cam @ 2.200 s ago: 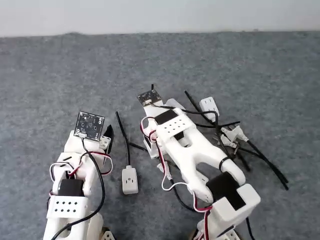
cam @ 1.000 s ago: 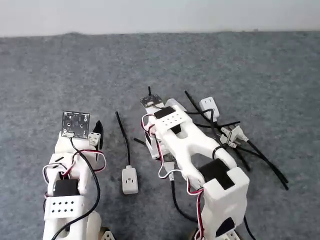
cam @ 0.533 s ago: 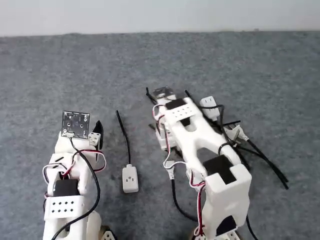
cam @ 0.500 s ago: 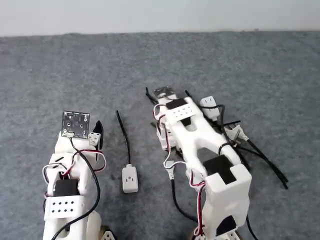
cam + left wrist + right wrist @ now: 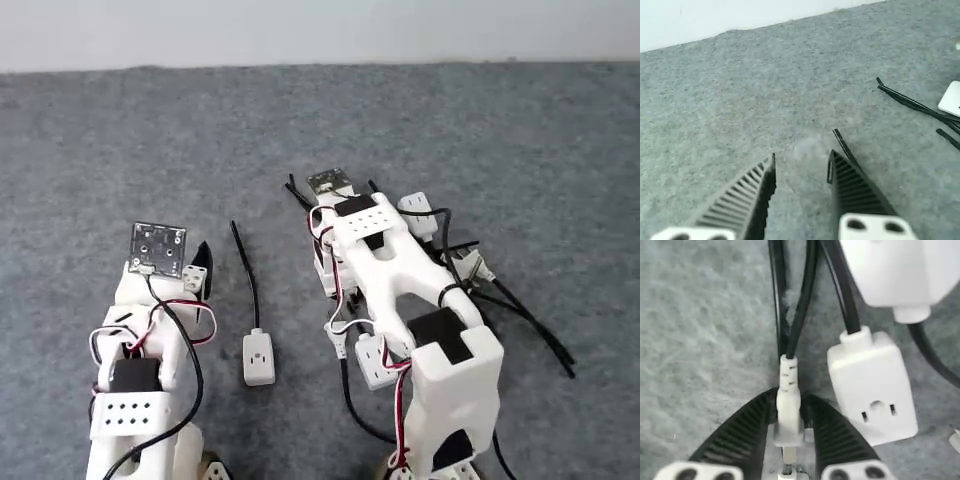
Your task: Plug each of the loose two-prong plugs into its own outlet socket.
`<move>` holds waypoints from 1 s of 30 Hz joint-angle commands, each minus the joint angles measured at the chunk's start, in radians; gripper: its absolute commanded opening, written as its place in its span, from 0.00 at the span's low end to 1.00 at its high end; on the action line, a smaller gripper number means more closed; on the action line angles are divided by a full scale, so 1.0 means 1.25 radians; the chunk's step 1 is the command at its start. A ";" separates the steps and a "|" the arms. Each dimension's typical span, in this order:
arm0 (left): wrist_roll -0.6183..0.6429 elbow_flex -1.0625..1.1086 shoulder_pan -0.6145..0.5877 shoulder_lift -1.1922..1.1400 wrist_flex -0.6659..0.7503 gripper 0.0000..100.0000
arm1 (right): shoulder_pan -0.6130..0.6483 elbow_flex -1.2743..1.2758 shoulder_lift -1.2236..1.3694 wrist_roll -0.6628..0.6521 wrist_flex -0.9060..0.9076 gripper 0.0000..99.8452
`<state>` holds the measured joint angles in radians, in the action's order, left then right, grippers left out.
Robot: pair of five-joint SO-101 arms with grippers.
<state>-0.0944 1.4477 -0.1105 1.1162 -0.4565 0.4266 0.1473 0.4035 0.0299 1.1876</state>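
My right gripper is shut on a small white two-prong plug whose black cord runs away over the carpet. Close beside that plug lies a white outlet socket, face up. In the high view the right arm hides this gripper. Another socket with a black cord lies between the arms, one more sits near the right arm's base, and a third lies behind that arm. Loose plugs rest to its right. My left gripper hangs open over bare carpet.
Grey carpet covers the table up to a pale wall at the back. Several black cords tangle to the right of the right arm. A black cord end lies just ahead of the left gripper's fingers.
The right arm has swung to the right and a little toward the back. A socket near its base has come into sight. The left arm shifted slightly.
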 commanded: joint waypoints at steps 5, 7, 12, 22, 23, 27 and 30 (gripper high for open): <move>-0.015 -0.006 0.020 0.014 0.020 0.17 | -0.035 -0.063 0.002 -0.018 -0.029 0.01; -0.015 -0.004 0.021 0.014 0.020 0.17 | -0.033 -0.064 0.002 -0.022 -0.030 0.01; -0.015 -0.004 0.021 0.014 0.020 0.17 | -0.034 -0.093 0.003 -0.025 -0.021 0.01; -0.015 -0.004 0.021 0.014 0.020 0.17 | -0.037 -0.126 0.003 -0.021 0.017 0.09; -0.015 -0.004 0.021 0.014 0.020 0.17 | -0.037 -0.126 0.003 -0.023 0.017 0.07; -0.015 -0.004 0.021 0.014 0.021 0.17 | -0.037 -0.126 0.002 -0.023 0.017 0.04; -0.015 -0.004 0.021 0.014 0.021 0.17 | -0.037 -0.126 0.002 -0.025 0.017 0.01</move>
<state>-0.1020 1.4477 -0.0921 1.1162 -0.4565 0.3943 0.0384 0.4204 0.0146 1.2091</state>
